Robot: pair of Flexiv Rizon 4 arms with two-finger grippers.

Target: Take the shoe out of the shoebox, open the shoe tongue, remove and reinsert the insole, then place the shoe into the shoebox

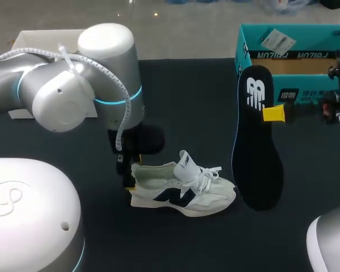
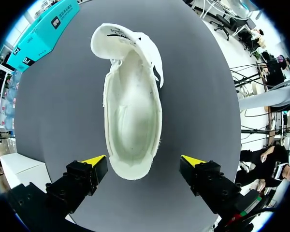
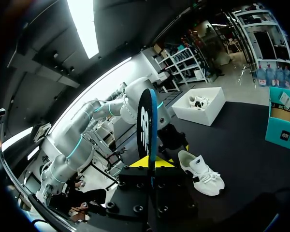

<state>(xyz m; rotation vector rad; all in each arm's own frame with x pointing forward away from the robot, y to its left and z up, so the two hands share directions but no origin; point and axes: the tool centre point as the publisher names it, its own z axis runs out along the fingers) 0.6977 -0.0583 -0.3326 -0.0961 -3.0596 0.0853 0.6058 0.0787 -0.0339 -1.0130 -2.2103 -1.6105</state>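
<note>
Here, the white shoe [image 1: 181,190] with its dark side mark stands on its sole on the dark table [image 1: 204,96], outside the box, and we place everything else by it. Our left gripper [image 2: 144,160] hangs at the shoe's heel end with its fingers spread wide. In the left wrist view one yellow tip sits on each side of the heel, each with a gap of table showing, so it grips nothing. That view looks straight into the shoe, where the pale inner floor shows, and the tongue [image 2: 130,41] is bent over toward the toe. The white laces [image 1: 207,175] lie loose over the forefoot. High up past the shoe's toe, our right gripper [image 1: 273,113] is closed on the black insole [image 1: 256,141], with its yellow tips pinching it from two sides. In the right wrist view the insole rises edge-on between them. The insole stands nearly upright, its logo end high and its forefoot end in the air, well above the table and the shoe. The teal shoebox [image 1: 294,51] sits well apart from the shoe, beyond the insole at the table's far edge, its open top showing a brown inside.
</note>
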